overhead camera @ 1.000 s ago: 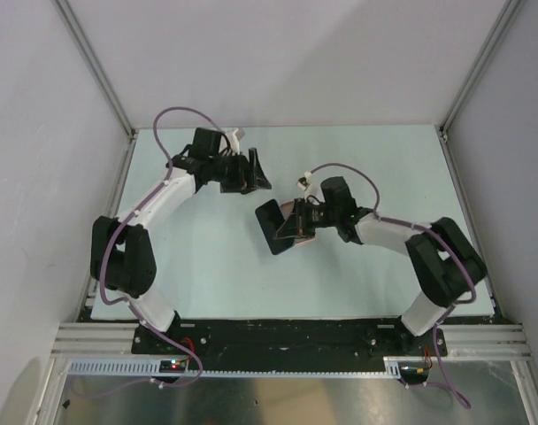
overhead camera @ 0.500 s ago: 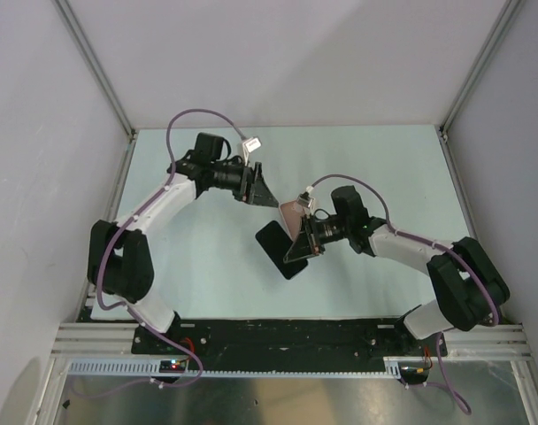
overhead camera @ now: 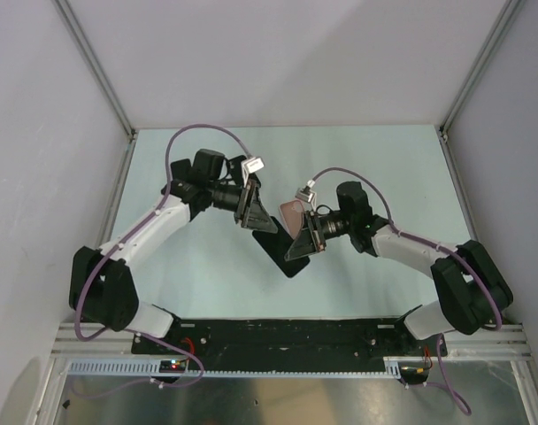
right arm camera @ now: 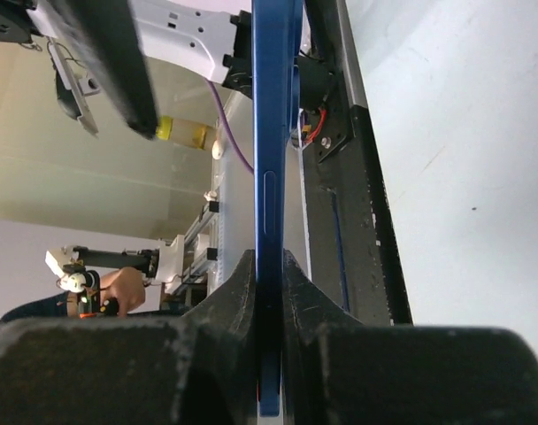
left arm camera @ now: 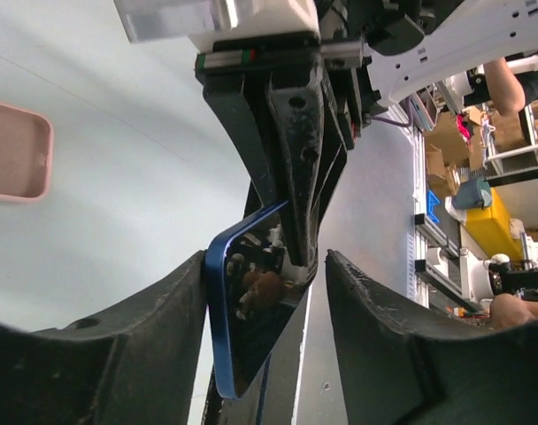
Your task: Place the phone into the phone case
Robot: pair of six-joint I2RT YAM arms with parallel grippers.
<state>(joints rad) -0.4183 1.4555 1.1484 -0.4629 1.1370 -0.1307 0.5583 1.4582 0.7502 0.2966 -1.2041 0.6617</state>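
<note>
The phone (overhead camera: 284, 255) is a dark slab with a blue edge, held tilted above the table. My right gripper (overhead camera: 306, 237) is shut on it. In the right wrist view the phone (right arm camera: 271, 177) shows edge-on between the right gripper's (right arm camera: 269, 266) jaws. My left gripper (overhead camera: 258, 215) is open, with one end of the phone (left arm camera: 251, 310) between its jaws. In the left wrist view the phone rests against one finger (left arm camera: 176, 301) of the left gripper (left arm camera: 265, 266) and stands apart from the other. The pink phone case (overhead camera: 291, 213) lies flat on the table behind the grippers and also shows in the left wrist view (left arm camera: 17, 150).
The pale green table (overhead camera: 375, 168) is walled by grey panels on three sides. A black rail (overhead camera: 287, 335) with both arm bases runs along the near edge. The purple cable (overhead camera: 194, 137) loops over the left arm.
My left gripper has swung down and right from the back of the table to the phone and now straddles its end. My right gripper has kept hold of the phone and tilted it.
</note>
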